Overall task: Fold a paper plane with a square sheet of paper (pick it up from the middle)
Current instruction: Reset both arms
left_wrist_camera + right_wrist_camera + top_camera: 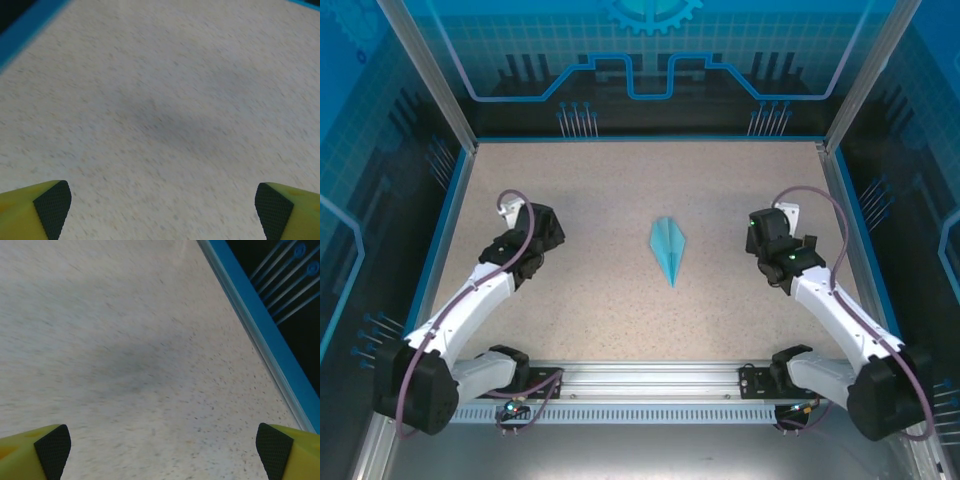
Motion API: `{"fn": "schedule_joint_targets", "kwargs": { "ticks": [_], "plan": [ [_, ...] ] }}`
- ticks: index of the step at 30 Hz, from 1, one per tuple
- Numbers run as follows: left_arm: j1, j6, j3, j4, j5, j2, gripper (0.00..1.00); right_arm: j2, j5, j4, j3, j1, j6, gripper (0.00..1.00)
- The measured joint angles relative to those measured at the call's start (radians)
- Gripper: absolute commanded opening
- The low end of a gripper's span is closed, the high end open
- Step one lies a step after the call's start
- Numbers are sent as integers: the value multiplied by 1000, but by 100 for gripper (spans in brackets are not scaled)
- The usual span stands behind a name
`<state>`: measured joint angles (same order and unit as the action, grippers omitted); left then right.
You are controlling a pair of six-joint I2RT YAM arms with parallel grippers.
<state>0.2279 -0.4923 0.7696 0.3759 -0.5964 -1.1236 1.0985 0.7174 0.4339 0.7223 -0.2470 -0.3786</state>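
The light-blue paper plane (668, 249) lies flat in the middle of the speckled table, a slim dart with a centre crease, its tip pointing toward the arms. My left gripper (533, 222) hovers well to its left, and my right gripper (767, 228) well to its right; neither touches the paper. In the left wrist view the yellow fingers (37, 207) stand wide apart over bare tabletop, nothing between them. The right wrist view shows the same: fingers (35, 450) far apart, open, over bare table.
A blue rim (448, 205) bounds the table on the left, back and right; the right rim (260, 325) runs close beside my right gripper. The aluminium rail (650, 385) with the arm bases lies along the near edge.
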Motion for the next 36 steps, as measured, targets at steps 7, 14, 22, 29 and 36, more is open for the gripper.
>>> {"fn": "schedule_joint_targets", "kwargs": {
  "ticks": [7, 14, 22, 29, 36],
  "plan": [
    [-73, 167, -178, -331, -10, -77, 99, 41, -175, -385, -214, 152, 154, 99],
    [-77, 329, -198, -630, 49, -295, 99, 173, -381, -776, -291, 203, 234, 100],
    [-159, 433, -289, -929, 231, -329, 98, 367, -519, -1115, -325, 192, 311, 99],
    [-208, 450, -367, -1096, 397, -391, 98, 402, -509, -1176, -325, 155, 354, 100],
    [-209, 451, -367, -1143, 419, -394, 98, 402, -485, -1196, -325, 155, 354, 99]
  ]
}}
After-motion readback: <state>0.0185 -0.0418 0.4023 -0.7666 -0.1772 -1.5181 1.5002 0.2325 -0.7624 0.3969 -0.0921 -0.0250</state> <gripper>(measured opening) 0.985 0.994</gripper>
